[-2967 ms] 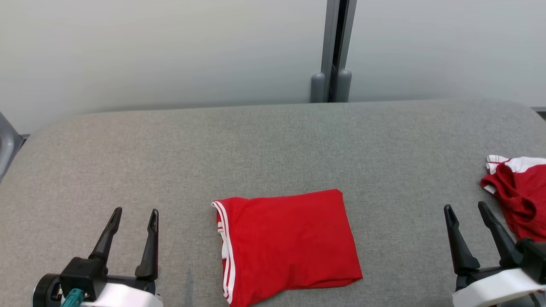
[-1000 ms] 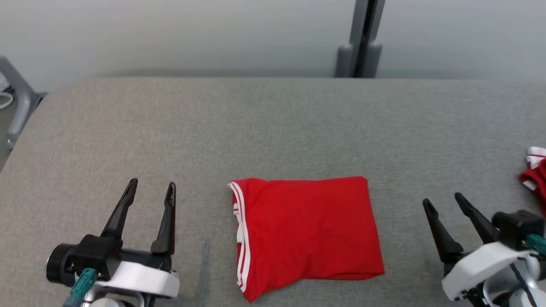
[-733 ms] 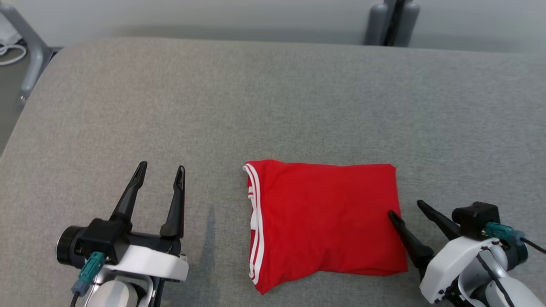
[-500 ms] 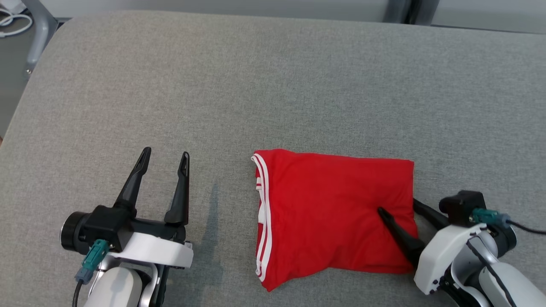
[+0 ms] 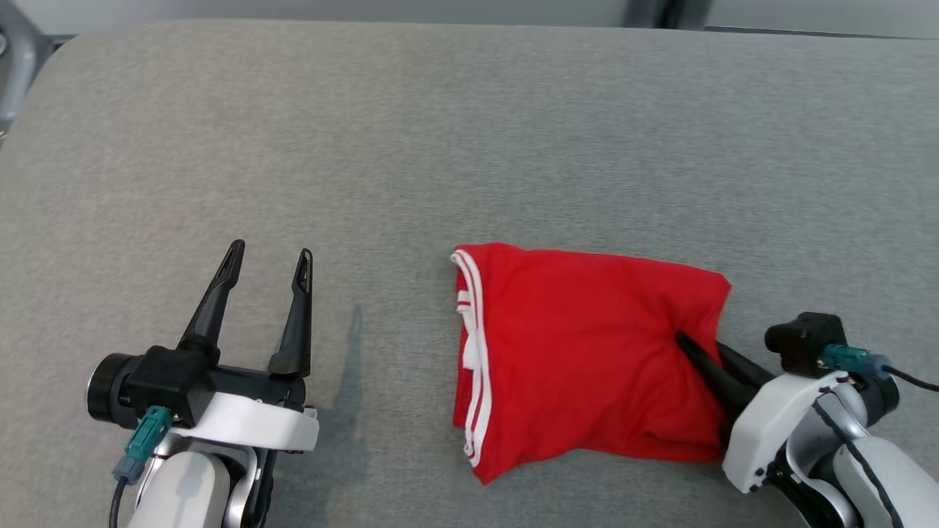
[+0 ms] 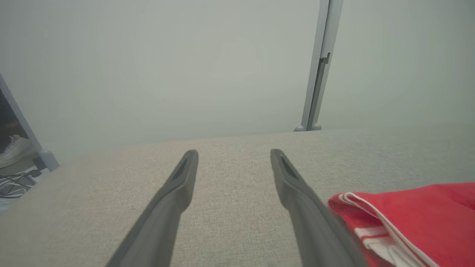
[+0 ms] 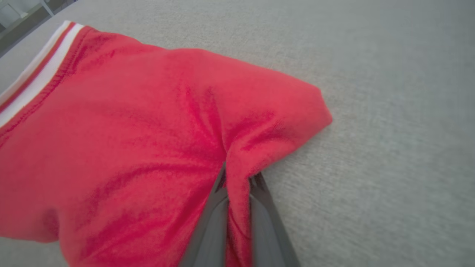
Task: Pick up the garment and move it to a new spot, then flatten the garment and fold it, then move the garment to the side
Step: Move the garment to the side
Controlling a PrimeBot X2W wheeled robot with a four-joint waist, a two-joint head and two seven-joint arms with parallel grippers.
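The garment [image 5: 579,352] is a folded red shirt with white-striped trim along its left edge, lying on the grey cushioned surface [image 5: 440,147]. My right gripper [image 5: 693,348] is shut on the garment's right edge, and the cloth puckers into a ridge between the fingers [image 7: 237,185]. The red cloth [image 7: 130,141] spreads up and left of that pinch in the right wrist view. My left gripper [image 5: 268,260] stands open with nothing between its fingers, to the left of the garment and apart from it. The striped edge [image 6: 374,218] shows beside the left gripper's right finger [image 6: 297,193].
The grey surface extends far and wide around the garment. A pale wall with a vertical grey post [image 6: 319,66] rises behind the surface's far edge. A metal frame leg [image 5: 15,59] shows past the far left corner, with a white shoe [image 6: 13,148] and cables on the floor.
My right gripper slid its fingers over and under the garment's right edge and closed on it, bunching the cloth. The head camera tilted down and shifted. The left gripper stayed open.
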